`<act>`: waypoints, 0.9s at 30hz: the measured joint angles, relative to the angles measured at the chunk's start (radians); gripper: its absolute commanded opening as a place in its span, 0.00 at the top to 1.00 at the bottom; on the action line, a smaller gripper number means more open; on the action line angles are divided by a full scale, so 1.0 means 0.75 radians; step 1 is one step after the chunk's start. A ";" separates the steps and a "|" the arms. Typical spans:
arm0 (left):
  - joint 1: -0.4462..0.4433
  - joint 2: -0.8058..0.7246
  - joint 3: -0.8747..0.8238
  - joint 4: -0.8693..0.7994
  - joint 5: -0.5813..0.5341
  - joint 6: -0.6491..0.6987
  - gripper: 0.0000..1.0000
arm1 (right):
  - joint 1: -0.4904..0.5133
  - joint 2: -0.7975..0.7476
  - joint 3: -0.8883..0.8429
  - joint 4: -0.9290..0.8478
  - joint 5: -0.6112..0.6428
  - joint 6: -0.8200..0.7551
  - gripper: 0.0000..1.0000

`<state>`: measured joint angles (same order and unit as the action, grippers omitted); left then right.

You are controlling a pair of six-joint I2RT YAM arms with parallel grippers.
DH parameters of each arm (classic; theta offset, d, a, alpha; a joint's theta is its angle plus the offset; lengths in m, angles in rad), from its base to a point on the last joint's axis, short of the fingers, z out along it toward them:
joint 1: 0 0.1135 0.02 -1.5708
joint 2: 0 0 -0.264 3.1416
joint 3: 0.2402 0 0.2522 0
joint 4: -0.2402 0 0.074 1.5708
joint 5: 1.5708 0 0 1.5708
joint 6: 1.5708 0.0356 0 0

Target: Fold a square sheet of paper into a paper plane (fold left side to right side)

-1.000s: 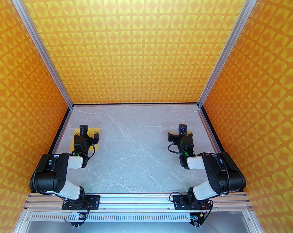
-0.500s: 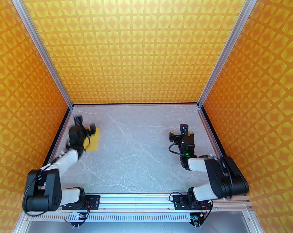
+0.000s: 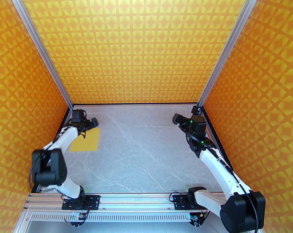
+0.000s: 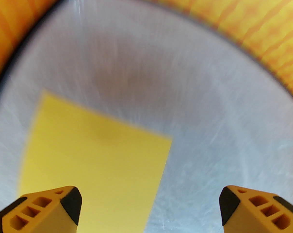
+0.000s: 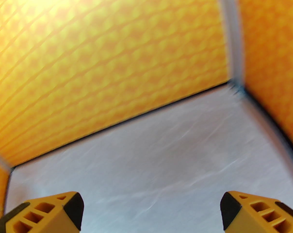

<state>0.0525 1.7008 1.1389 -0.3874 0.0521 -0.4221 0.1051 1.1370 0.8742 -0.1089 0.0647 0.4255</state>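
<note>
Fig.: approach stage, no fold made yet. The square sheet of paper (image 3: 84, 139) lies flat on the table (image 3: 141, 154). Left gripper (image 3: 87, 120) hovers at the sheet's far edge, jaws wide, empty. Right gripper (image 3: 186, 114) is well apart to the sheet's right, jaws wide, empty. Next, prob.: left gripper pinches the sheet's left edge and carries it over to the right edge.

Walls (image 3: 136, 45) in an orange-yellow star pattern close in the desk (image 3: 141, 154) at its far, left and right edges. The desk top is pale grey with thin white veins. Silver metal posts (image 3: 43, 50) rise from both far corners; a silver rail (image 3: 136, 200) runs along the near edge. Light is bright and even.
</note>
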 measured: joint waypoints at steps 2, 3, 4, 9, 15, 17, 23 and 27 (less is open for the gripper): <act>0.001 0.053 -0.023 0.002 0.037 -0.039 0.01 | 0.006 -0.012 0.001 -0.041 -0.071 0.020 0.02; 0.001 0.073 -0.030 0.005 0.052 -0.054 0.01 | 0.007 -0.020 0.001 -0.055 -0.093 0.023 0.01; 0.000 0.090 -0.037 0.013 0.070 -0.070 0.01 | 0.007 -0.032 0.001 -0.068 -0.117 0.027 0.01; -0.006 0.123 -0.112 0.094 0.159 -0.163 0.01 | 0.029 -0.086 0.001 -0.099 -0.180 0.032 0.01; -0.089 0.115 -0.186 0.256 0.189 -0.281 0.01 | 0.050 -0.093 0.001 -0.132 -0.202 0.031 0.01; -0.166 0.112 -0.215 0.336 0.195 -0.341 0.01 | 0.051 -0.093 0.001 -0.132 -0.203 0.031 0.01; -0.488 0.130 -0.251 0.525 0.224 -0.581 0.01 | 0.053 -0.073 0.001 -0.135 -0.228 0.021 0.01; -0.705 0.189 -0.210 0.636 0.220 -0.751 0.01 | 0.062 -0.054 0.001 -0.155 -0.241 0.020 0.01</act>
<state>-0.4763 1.8423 0.9817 0.0898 0.2169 -0.9855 0.1516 1.0962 0.8745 -0.2253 -0.1162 0.4404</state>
